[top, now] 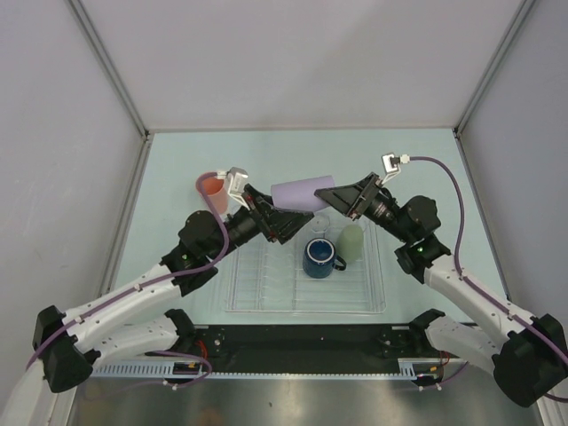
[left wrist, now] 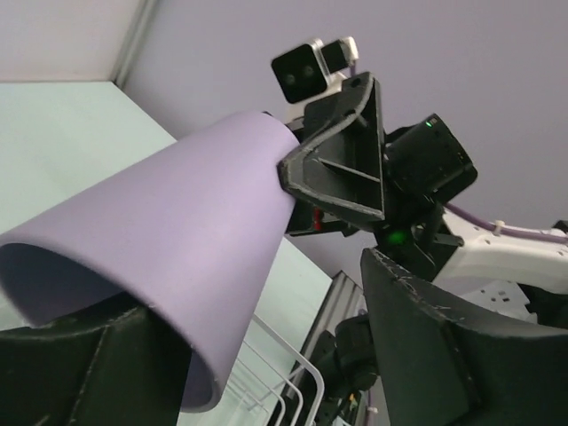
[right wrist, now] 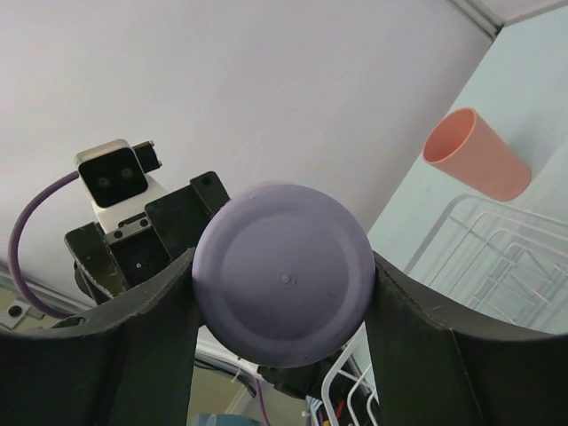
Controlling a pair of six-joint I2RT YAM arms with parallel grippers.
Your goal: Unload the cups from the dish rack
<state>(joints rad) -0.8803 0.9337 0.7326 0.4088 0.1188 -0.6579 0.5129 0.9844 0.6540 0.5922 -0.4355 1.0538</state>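
While the lavender cup [top: 302,192] hangs level over the dish rack's [top: 266,307] far edge, I count one cup unloaded.

The right fingers [right wrist: 133,337] are clamped on its base. The left fingers [left wrist: 71,364] stand spread about its rim end, one clear of the wall. The salmon-pink cup [top: 211,191] stands on the counter [top: 177,151] just left of the rack. The blue mug [top: 318,257], pale green cup [top: 351,241] and clear cup [top: 321,224] sit inside, not yet unloaded.

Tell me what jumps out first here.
A lavender cup hangs sideways in mid-air above the dish rack, between the left gripper and the right gripper, which clamps its base. Below, a dark blue mug and a pale green cup sit in the rack; a salmon-pink cup stands outside its far left corner.
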